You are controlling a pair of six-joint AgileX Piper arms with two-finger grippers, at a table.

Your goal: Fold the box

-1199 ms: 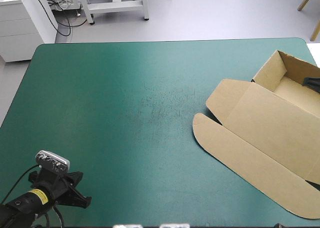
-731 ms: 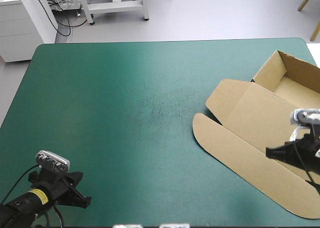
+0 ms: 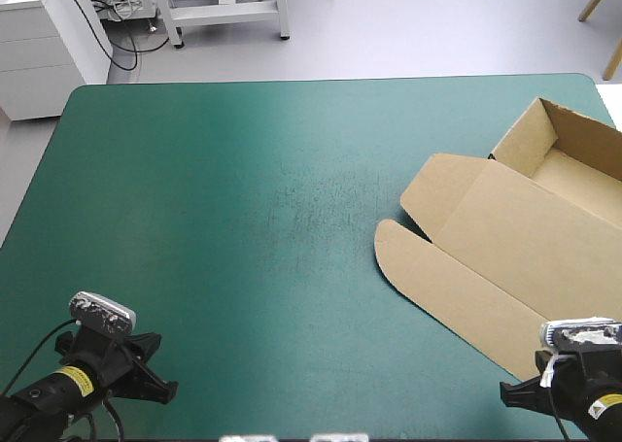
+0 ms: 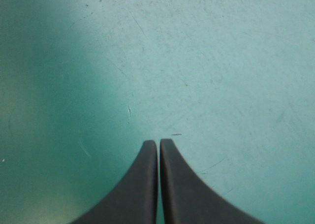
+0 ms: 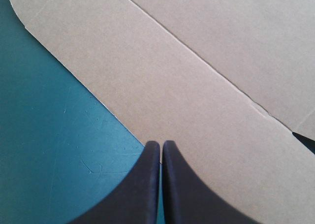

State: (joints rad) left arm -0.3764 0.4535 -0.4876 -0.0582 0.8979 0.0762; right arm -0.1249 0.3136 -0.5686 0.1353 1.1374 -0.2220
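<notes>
The brown box (image 3: 505, 257) lies at the table's right side as an open tray with raised walls at the far right. Its lid lies flat, reaching toward the front, with a rounded flap at the near-left. My right gripper (image 3: 507, 393) is shut at the table's near right corner, just off the lid's front edge. In the right wrist view its tips (image 5: 161, 144) sit at the edge of the flat brown board (image 5: 197, 76). My left gripper (image 3: 163, 376) rests shut at the near left corner, and its wrist view shows the tips (image 4: 158, 143) over bare cover.
The teal-green cover (image 3: 243, 219) stretches between the box and the left gripper. The box's tray runs up to the table's right edge.
The right arm has drawn back from over the box's tray, across the lid, to the table's near right corner. The left arm and the box have not moved.
</notes>
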